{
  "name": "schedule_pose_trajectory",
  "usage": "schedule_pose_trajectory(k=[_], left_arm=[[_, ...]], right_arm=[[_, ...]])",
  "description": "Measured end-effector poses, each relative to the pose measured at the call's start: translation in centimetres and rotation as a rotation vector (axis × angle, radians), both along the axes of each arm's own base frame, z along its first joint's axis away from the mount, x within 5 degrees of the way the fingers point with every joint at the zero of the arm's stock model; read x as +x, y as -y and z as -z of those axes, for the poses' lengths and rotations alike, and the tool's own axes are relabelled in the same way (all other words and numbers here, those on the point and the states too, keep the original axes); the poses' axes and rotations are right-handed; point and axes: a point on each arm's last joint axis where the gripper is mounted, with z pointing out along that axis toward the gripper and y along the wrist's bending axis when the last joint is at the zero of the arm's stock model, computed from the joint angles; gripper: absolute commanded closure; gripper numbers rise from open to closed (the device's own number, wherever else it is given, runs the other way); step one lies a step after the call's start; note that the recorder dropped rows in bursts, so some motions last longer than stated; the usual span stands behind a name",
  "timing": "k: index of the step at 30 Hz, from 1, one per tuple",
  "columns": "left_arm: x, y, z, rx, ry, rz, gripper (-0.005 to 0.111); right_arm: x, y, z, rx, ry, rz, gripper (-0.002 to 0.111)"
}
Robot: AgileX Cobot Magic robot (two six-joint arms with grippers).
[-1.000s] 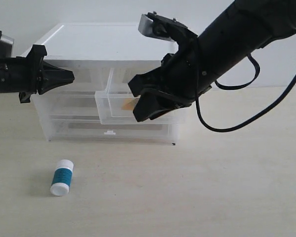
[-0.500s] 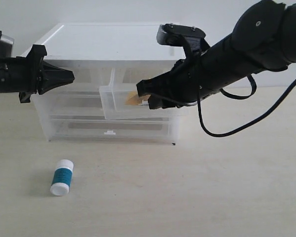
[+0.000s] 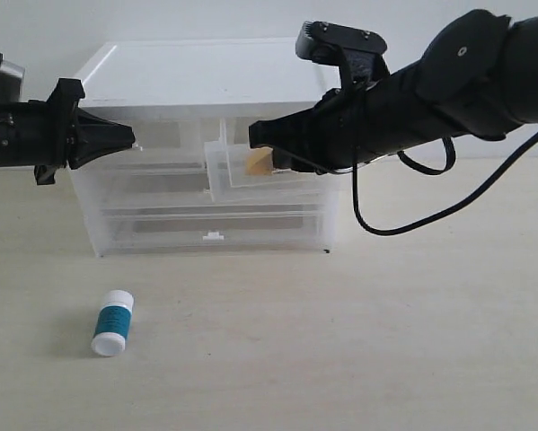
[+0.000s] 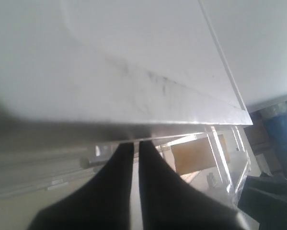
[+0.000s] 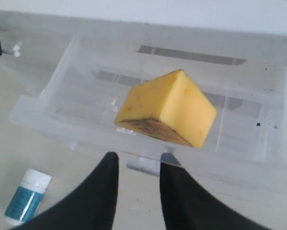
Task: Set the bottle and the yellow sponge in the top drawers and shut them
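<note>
Right gripper [image 5: 138, 160] part-open around drawer tab [image 5: 144, 166]

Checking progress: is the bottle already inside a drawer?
No, the bottle lies on its side on the table, out in front of the drawer unit.

The drawer unit [image 3: 206, 81] stands on the counter [image 3: 385, 341]; its right top drawer [image 3: 237, 184] is partly out, the yellow sponge [image 3: 258, 162] inside; the right hand [image 3: 270, 154] is at that drawer's front; the left hand [image 3: 127, 137] points at the unit's upper left corner; the bottle [image 3: 113, 322] lies well apart.
</note>
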Motion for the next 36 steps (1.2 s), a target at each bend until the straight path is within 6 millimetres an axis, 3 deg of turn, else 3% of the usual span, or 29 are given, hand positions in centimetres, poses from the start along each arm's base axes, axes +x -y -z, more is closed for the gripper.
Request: schedule_pose_trajectory(k=[11,20,36], left_arm=[[0.0,0.0,0.0,0.0,0.0,0.0,0.103],[0.0,0.0,0.0,0.0,0.0,0.0,0.103],[-0.3,-0.4,-0.4,-0.058,-0.005,0.036,0.103]], right_arm=[[2.6,-0.1,2.4,-0.003,0.091,0.127,0.081],[3.5,-0.2,0.8,0.031,0.166,0.16,0.081],[3.5,-1.4,0.3,0.033,0.079,0.062,0.081]])
